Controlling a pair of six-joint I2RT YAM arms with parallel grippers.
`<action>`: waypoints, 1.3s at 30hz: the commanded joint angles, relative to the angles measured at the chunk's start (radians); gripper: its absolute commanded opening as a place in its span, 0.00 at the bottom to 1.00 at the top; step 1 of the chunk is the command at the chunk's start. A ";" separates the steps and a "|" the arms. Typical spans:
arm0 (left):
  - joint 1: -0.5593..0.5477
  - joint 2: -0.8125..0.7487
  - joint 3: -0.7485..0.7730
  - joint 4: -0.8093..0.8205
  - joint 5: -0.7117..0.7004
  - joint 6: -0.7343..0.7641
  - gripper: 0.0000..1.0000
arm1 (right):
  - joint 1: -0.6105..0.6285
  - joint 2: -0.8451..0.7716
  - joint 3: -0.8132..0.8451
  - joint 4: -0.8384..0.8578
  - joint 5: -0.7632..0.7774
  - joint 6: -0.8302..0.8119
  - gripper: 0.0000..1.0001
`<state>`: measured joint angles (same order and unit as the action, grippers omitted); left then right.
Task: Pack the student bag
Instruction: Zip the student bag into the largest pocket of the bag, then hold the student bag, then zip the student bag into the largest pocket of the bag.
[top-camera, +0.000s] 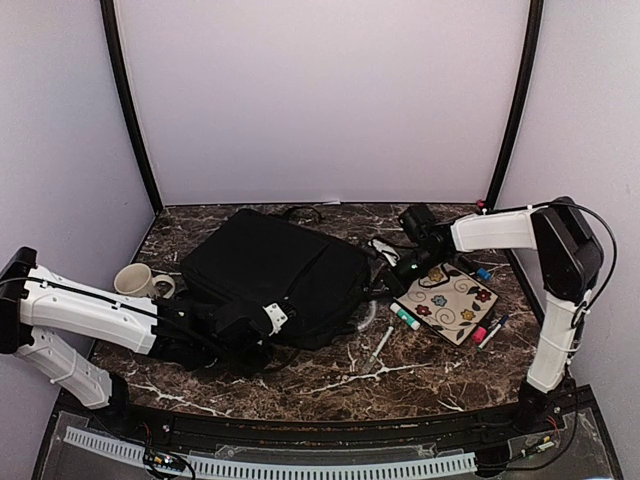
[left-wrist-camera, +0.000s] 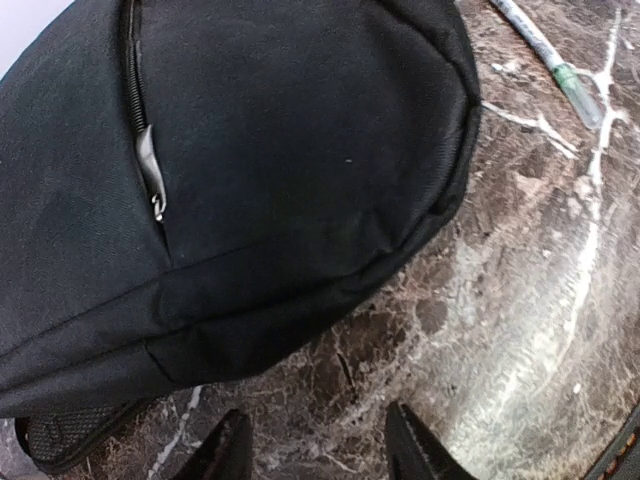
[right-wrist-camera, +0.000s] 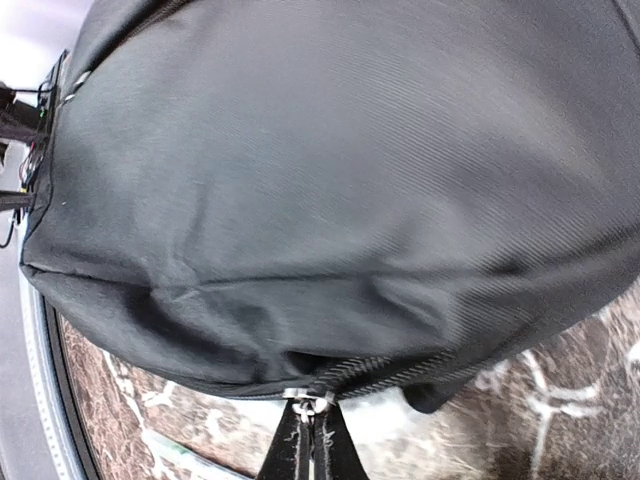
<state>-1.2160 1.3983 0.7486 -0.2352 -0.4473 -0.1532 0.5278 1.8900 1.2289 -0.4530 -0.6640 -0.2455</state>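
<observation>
On the table (top-camera: 300, 385), the student bag (top-camera: 275, 270) runs far-left to near-right.

Matt cloth student bag (top-camera: 270, 275); glossy marble table (top-camera: 300, 388).

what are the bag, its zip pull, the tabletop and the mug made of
Student bag: black woven fabric, matte, visible weave; probably nylon or polyester.
Zipper pull: shiny, silvery, looks metal.
Tabletop: dark brown, white-veined, glossy; marble or a printed laminate.
Mug: cream, smooth, likely ceramic.
</observation>
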 joint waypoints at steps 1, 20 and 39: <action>-0.010 -0.139 -0.017 -0.019 0.157 -0.057 0.53 | 0.097 -0.065 0.012 0.011 -0.021 0.020 0.00; -0.003 0.262 0.288 0.082 0.064 -0.156 0.55 | 0.179 -0.080 0.012 0.018 -0.072 0.019 0.00; 0.001 0.228 0.217 0.139 0.089 -0.135 0.00 | 0.010 0.023 0.048 -0.040 -0.001 0.008 0.00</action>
<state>-1.2098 1.7203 1.0393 -0.1196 -0.4084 -0.2962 0.6270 1.8870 1.2427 -0.5045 -0.6884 -0.2459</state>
